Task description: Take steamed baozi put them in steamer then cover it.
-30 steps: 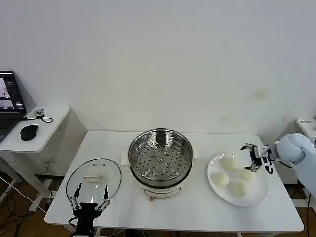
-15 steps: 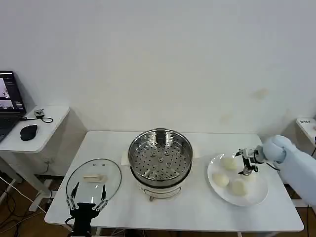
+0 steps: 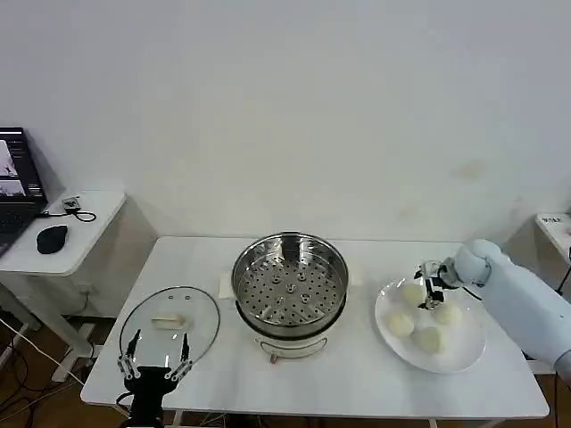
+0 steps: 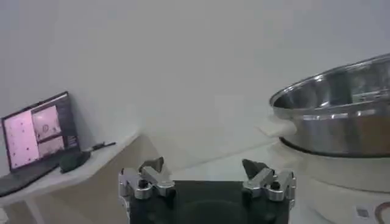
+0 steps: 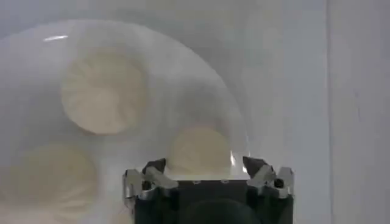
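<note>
- Head view: four pleated cream-white steamed baozi [image 3: 413, 293] lie on a white plate [image 3: 464, 354] at the bench's [image 3: 357, 383] right. The empty steel steamer [image 3: 290, 283] stands mid-bench. Right pincer [image 3: 432, 292] hovers among the buns, fingers apart. Left pincer [image 3: 157, 361] sits at the near edge by the glass lid [image 3: 169, 323], fingers apart.
- Left wrist view: steamer [image 4: 341, 109] wall shiny, base whitish.
- Right wrist view: a pleated bun [image 5: 200, 150] lies between the spread fingers [image 5: 146, 180], untouched.

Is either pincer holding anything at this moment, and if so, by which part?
Nothing is held. The right pincer hangs open over the baozi on the white plate; the left pincer sits open and empty near the glass lid.
</note>
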`<act>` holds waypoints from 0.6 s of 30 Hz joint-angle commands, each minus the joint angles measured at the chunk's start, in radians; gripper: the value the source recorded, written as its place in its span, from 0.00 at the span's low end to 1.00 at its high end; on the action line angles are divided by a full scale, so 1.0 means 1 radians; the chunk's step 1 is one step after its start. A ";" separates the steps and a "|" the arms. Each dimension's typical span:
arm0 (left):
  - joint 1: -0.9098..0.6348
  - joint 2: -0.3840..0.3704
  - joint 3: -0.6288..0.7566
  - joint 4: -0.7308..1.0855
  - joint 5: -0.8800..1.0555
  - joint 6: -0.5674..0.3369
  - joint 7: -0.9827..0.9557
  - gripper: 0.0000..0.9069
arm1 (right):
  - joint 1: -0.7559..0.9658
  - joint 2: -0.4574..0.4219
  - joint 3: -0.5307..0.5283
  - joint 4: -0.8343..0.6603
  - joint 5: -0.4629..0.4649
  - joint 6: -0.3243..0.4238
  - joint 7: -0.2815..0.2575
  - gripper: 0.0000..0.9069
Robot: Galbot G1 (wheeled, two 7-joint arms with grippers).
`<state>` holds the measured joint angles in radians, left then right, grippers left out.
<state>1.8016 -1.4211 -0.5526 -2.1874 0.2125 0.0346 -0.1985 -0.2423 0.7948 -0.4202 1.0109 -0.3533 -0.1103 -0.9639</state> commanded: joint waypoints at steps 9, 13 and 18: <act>0.003 0.000 0.000 0.002 0.003 -0.003 -0.006 1.00 | 0.018 -0.013 -0.009 0.020 0.017 -0.007 -0.005 0.62; 0.010 0.000 -0.001 0.002 0.002 -0.007 -0.007 1.00 | 0.042 -0.073 -0.032 0.126 0.058 -0.013 -0.028 0.62; 0.009 -0.001 0.003 0.005 0.003 -0.008 -0.007 1.00 | 0.131 -0.204 -0.109 0.268 0.132 -0.014 -0.051 0.63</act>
<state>1.8086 -1.4221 -0.5503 -2.1836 0.2146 0.0268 -0.2060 -0.1798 0.7080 -0.4703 1.1271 -0.2872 -0.1228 -0.9978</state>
